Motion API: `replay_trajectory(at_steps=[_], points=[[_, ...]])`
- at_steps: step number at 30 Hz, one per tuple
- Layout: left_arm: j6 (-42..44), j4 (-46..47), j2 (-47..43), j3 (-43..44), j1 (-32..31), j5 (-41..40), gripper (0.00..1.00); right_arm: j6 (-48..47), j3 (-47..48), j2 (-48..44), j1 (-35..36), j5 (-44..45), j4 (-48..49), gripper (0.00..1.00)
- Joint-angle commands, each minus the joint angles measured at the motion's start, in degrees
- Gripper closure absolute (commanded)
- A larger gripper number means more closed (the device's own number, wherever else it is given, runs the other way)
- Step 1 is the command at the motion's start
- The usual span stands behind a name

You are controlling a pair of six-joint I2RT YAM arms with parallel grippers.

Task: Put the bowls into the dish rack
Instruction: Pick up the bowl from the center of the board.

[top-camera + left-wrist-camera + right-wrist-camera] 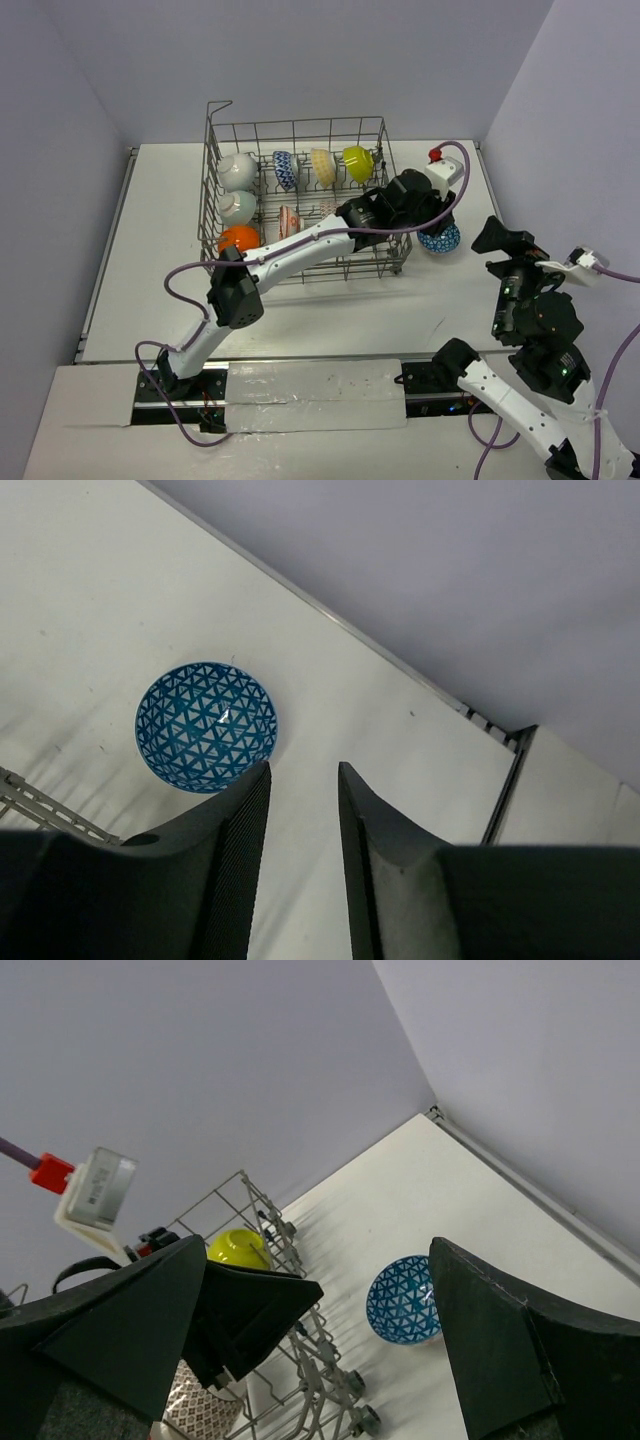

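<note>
Bowls of many colours are standing between the wires of the big grey wire dish rack [300,123], like the round lime bowl [358,160] and the round orange bowl [238,238]. The rack is sitting by the far edge of the white tabletop [150,250], about in the middle. One small round dark-blue bowl with white triangles [440,238] is lying outside, right way up, on the tabletop just beside the rack's right side, nearer the far right corner.

The left arm [300,245] is reaching across over the rack toward it. The left fingers [303,768] are hanging above the tabletop near that bowl, a little apart, holding nothing. The right fingers [375,1270] are spread wide, holding nothing too, near the right edge.

It looks like the robot is going for the last bowl. Next, the left fingers are going to need to come down over the bowl's rim, pinch it, lift it and stand it in a free gap.
</note>
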Motion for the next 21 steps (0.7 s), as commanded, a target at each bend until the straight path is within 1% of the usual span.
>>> replay_trajectory(at_steps=[1,6,7,10,21], points=[[4.8,-1.9,2.6,4.5,-1.1,0.2,0.61,0.0,-0.6,-2.1,0.2,3.7,2.2,0.00],[6.1,-0.3,5.9,5.0,-1.7,0.2,0.59,-0.2,-1.0,-1.8,0.5,4.4,2.2,0.00],[6.7,-0.2,6.5,5.4,-2.0,-1.8,0.58,-0.3,-1.1,-1.7,0.6,4.4,2.2,0.00],[8.5,0.6,8.2,5.9,-2.7,-3.4,0.57,0.1,-1.1,-2.8,0.6,4.4,2.3,0.00],[11.3,5.0,14.3,7.3,-3.3,-6.5,0.50,0.2,-2.1,-6.0,2.4,4.6,2.3,0.00]])
